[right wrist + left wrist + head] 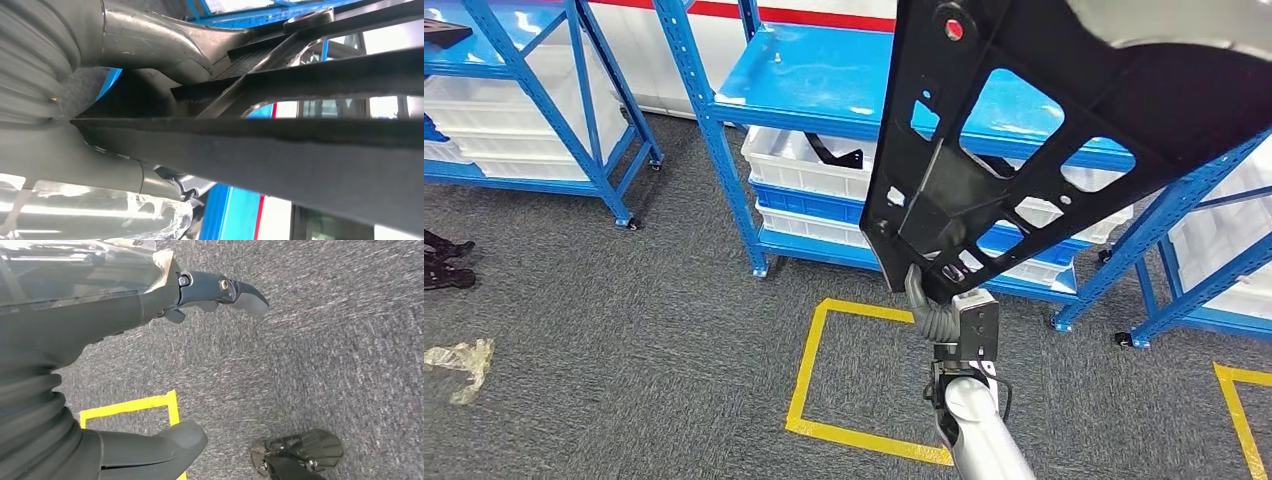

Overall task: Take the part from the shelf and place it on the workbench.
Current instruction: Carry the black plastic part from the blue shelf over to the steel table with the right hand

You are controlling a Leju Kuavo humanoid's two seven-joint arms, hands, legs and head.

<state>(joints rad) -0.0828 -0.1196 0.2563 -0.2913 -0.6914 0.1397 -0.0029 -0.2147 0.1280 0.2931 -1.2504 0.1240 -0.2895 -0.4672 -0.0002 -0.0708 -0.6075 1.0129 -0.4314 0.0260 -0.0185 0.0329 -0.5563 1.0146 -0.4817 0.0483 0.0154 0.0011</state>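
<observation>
A large black plastic part (939, 200) with cut-out openings stands raised in front of me, tilted and covering much of the upper right of the head view. My right hand (942, 308) grips its lower edge from below, at the end of the silver arm. In the right wrist view the thumb (150, 45) and palm clamp the black part's ribs (300, 150). My left hand (75, 325) hangs over the grey carpet, its fingers (220, 290) and thumb apart, holding nothing.
A blue shelf (824, 90) with white bins (804, 165) stands behind the part, and more blue racks stand at the left (574, 110) and right (1204, 260). A yellow tape square (809, 350) marks the carpet. Plastic scrap (459, 360) and dark pieces (444, 265) lie at the left.
</observation>
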